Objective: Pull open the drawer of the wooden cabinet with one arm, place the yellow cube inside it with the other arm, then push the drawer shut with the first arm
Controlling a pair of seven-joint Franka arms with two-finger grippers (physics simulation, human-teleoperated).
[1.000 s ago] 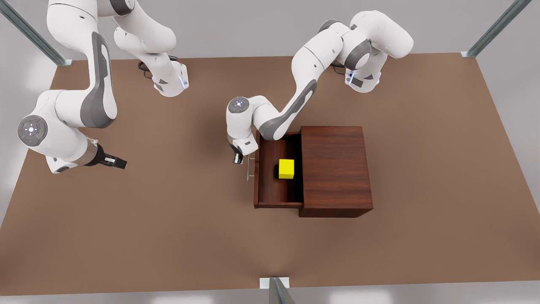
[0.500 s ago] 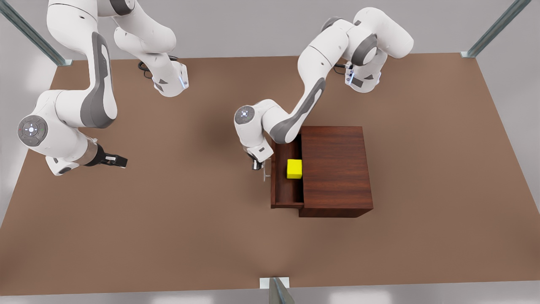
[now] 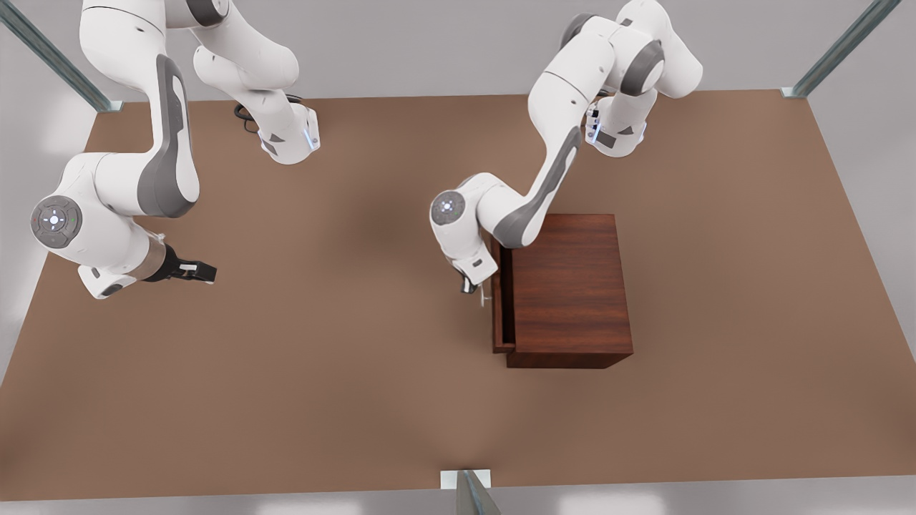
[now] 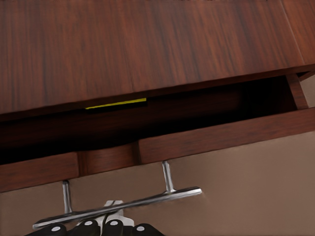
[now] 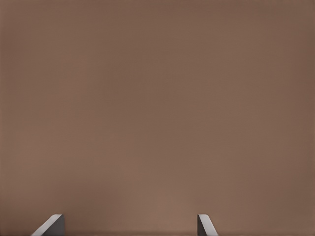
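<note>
The wooden cabinet (image 3: 569,286) stands right of the table's middle in the front view. Its drawer (image 3: 499,300) sticks out only a narrow strip toward the front view's left. My left gripper (image 3: 469,286) is shut and pressed against the silver handle (image 3: 486,295). In the left wrist view the handle (image 4: 123,204) runs just past my left gripper (image 4: 101,228), behind it the drawer front (image 4: 221,135). A thin sliver of the yellow cube (image 4: 115,103) shows in the dark gap under the cabinet top (image 4: 147,44). My right gripper (image 3: 204,272) waits open at the far left.
The brown table (image 3: 322,372) spreads wide around the cabinet. Both arm bases (image 3: 290,139) stand along the far edge. The right wrist view looks at bare table (image 5: 157,98) between the open fingertips (image 5: 51,223). Metal frame posts (image 3: 469,493) mark the table's edges.
My left gripper has pushed the drawer toward the front view's right, from wide open to nearly shut. The yellow cube went under the cabinet top with it. The right arm stayed put.
</note>
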